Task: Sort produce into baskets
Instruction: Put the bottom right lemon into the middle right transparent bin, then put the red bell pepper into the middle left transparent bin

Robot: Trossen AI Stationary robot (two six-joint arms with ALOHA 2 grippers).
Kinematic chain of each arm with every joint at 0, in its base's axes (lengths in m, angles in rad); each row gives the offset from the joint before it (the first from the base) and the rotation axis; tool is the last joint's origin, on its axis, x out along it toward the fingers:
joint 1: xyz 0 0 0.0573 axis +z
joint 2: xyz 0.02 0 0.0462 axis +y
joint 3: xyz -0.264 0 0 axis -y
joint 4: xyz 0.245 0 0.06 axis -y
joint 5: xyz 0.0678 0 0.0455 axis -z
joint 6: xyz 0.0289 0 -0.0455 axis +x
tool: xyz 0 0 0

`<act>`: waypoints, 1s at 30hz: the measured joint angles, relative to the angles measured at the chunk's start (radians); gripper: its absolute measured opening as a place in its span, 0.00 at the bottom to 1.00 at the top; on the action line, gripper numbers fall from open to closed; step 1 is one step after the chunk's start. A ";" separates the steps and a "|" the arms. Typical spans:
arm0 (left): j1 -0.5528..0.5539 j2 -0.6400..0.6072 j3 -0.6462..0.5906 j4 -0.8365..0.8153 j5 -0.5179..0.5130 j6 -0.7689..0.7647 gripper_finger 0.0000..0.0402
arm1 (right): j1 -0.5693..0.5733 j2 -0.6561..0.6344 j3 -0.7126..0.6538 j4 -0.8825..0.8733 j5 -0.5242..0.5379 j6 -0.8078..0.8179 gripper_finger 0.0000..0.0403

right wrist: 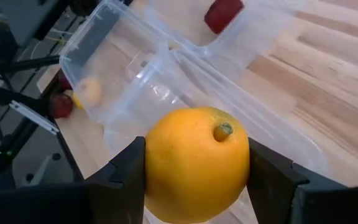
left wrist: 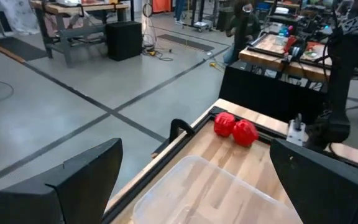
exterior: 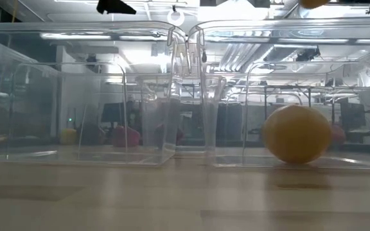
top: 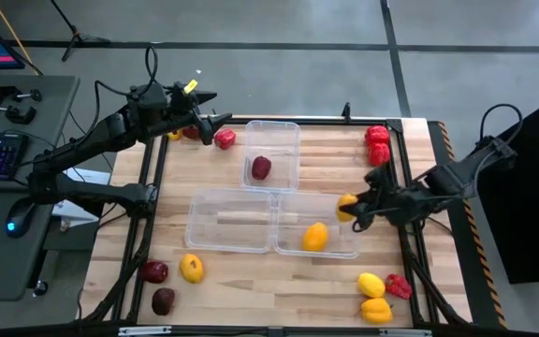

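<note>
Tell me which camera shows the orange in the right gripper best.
The right wrist view: the orange fills it, clamped between the right gripper's fingers. The high view shows it small, the low view a sliver, the left wrist view nothing.

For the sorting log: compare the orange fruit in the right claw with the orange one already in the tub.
The held orange fruit is off the table, clamped in the right claw at the edge of the right-hand tub; the other orange fruit lies loose on that tub's floor. The held one shows its stem end in the wrist view; the other's is not visible. Both are round and yellow-orange.
</note>
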 joint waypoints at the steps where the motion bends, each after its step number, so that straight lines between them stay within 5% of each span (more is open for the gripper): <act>1: 0.000 0.000 0.000 -0.001 0.000 -0.002 0.99 | -0.009 0.007 -0.012 0.025 -0.002 -0.014 0.48; 12: 0.000 0.000 0.000 -0.010 0.003 -0.128 0.99 | -0.033 0.088 -0.023 0.073 0.021 -0.010 0.61; 26: 0.000 -0.003 0.000 -0.009 0.054 -0.211 0.99 | -0.126 0.127 -0.023 0.088 -0.200 -0.117 0.92; 30: 0.038 0.033 0.089 -0.164 0.007 -0.302 0.99 | -0.186 0.079 -0.005 0.094 -0.190 -0.149 0.95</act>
